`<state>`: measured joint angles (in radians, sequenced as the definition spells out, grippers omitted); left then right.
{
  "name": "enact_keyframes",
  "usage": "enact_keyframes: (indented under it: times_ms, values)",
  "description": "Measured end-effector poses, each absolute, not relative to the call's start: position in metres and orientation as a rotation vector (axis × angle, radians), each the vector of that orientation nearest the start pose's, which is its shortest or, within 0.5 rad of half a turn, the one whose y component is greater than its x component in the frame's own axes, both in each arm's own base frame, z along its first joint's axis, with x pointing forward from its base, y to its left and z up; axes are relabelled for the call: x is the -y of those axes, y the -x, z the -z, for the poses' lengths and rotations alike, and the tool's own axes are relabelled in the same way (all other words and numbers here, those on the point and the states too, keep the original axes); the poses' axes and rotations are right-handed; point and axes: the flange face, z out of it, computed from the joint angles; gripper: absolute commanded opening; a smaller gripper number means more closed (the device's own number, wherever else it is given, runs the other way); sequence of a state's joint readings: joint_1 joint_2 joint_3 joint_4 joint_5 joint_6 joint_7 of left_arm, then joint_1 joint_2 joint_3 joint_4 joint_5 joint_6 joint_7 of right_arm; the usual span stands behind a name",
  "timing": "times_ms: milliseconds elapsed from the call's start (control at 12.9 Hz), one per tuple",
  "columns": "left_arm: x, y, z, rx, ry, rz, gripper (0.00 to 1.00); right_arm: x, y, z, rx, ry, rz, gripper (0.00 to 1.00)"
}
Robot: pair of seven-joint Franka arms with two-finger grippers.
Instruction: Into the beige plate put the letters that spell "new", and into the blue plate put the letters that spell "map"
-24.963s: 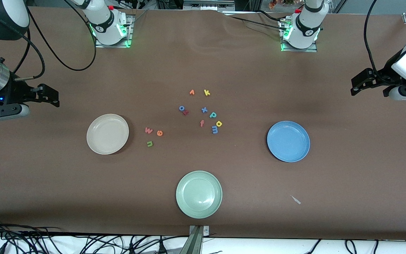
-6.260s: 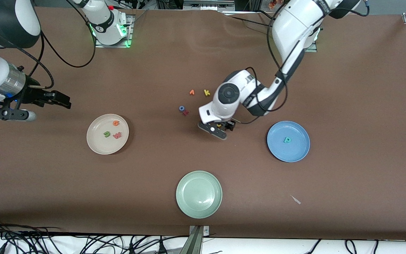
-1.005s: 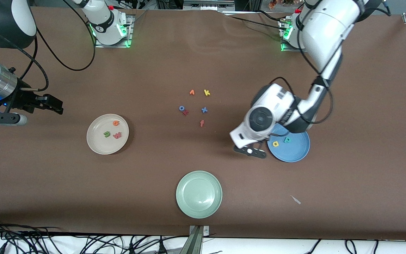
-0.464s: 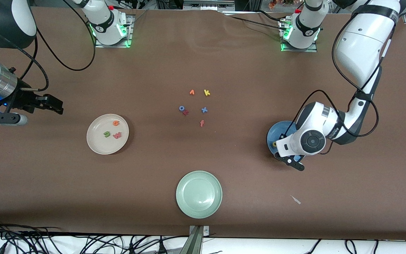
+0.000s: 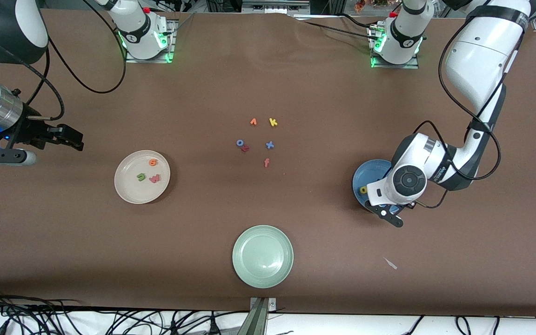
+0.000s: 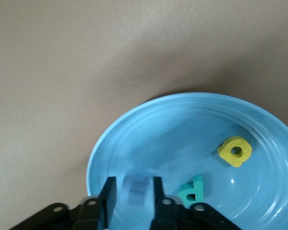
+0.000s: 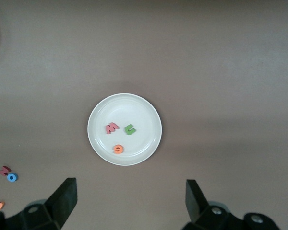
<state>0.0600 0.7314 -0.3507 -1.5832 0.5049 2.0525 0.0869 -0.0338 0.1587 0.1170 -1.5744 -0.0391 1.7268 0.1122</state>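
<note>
My left gripper (image 5: 391, 210) hangs low over the blue plate (image 5: 363, 176), at the part of it nearest the front camera. In the left wrist view its jaws (image 6: 133, 181) stand open, with a blurred blue m (image 6: 137, 190) between them and a gap on each side. The yellow a (image 6: 235, 151) and teal p (image 6: 193, 189) lie in that plate (image 6: 182, 120). The beige plate (image 5: 130, 193) holds the orange e (image 5: 152, 162), green n (image 5: 141, 177) and pinkish-red w (image 5: 155, 178). My right gripper (image 5: 78, 141) waits open above the table near the beige plate (image 7: 144, 108).
A pale green plate (image 5: 262, 256) sits near the front edge. Loose letters lie mid-table: orange v (image 5: 253, 122), yellow k (image 5: 273, 122), blue o (image 5: 239, 143), red z (image 5: 245, 148), blue x (image 5: 270, 144), orange-red f (image 5: 266, 162). A white scrap (image 5: 391, 263) lies near the front.
The left arm swung across the blue plate to its present spot, then its jaws parted from the blue m. The right arm has shifted slightly.
</note>
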Motion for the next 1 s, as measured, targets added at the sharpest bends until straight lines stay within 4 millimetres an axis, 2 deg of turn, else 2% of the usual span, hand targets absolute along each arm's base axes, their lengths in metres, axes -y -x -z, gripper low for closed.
enact_keyframes:
  times_ms: [77,232,386,541,773,1005]
  values:
    - [0.144,-0.664,-0.219,-0.866,2.819,-0.237,1.00,-0.042,-0.609,-0.544,-0.038,3.162,-0.005,1.00]
    - [0.153,-0.672,-0.253,-0.839,2.869,-0.156,1.00,-0.042,-0.609,-0.544,-0.038,3.162,-0.005,1.00]
    - [0.153,-0.685,-0.312,-0.807,2.869,-0.017,1.00,-0.042,-0.609,-0.545,-0.038,3.162,-0.005,1.00]
    - [0.146,-0.688,-0.375,-0.763,2.854,0.090,1.00,-0.042,-0.609,-0.545,-0.038,3.162,-0.004,1.00]
    - [0.121,-0.683,-0.452,-0.614,2.966,0.173,1.00,-0.042,-0.610,-0.545,-0.038,3.162,-0.003,1.00]
    - [0.074,-0.665,-0.516,-0.403,3.102,0.220,1.00,-0.042,-0.610,-0.545,-0.038,3.162,-0.002,1.00]
